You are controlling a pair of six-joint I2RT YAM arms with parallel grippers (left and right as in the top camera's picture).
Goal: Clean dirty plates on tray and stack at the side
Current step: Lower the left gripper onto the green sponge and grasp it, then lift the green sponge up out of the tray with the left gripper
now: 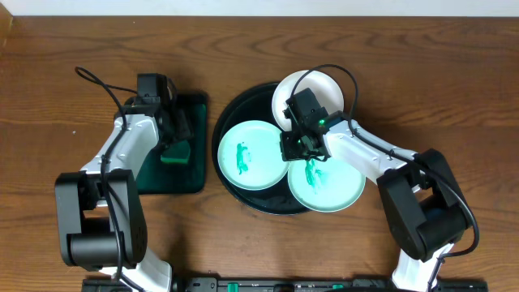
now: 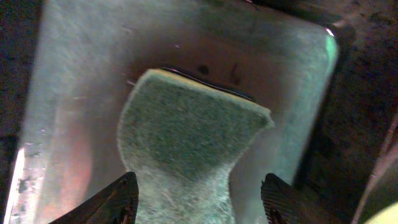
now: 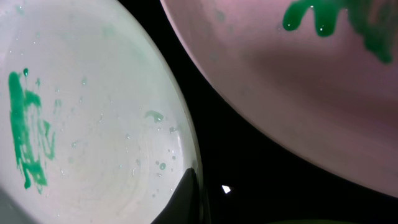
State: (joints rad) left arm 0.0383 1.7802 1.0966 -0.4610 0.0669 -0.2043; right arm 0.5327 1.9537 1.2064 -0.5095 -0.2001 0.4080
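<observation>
The round black tray (image 1: 229,122) holds three white dirty plates. The left plate (image 1: 250,154) has a teal smear and also shows in the right wrist view (image 3: 93,124). The lower right plate (image 1: 328,185) is smeared too. The top plate looks mostly white and shows in the right wrist view as well (image 3: 298,93). My right gripper (image 1: 296,148) sits between the plates. One of its fingers lies on the left plate's right rim (image 3: 194,186) and the other is hidden in the dark. My left gripper (image 1: 173,138) is open around a green sponge (image 2: 186,137).
The sponge (image 1: 175,152) lies on a dark-green rectangular tray (image 1: 190,174) left of the black tray. Brown wood-grain tabletop (image 1: 454,89) surrounds both trays. Cables run from both arms.
</observation>
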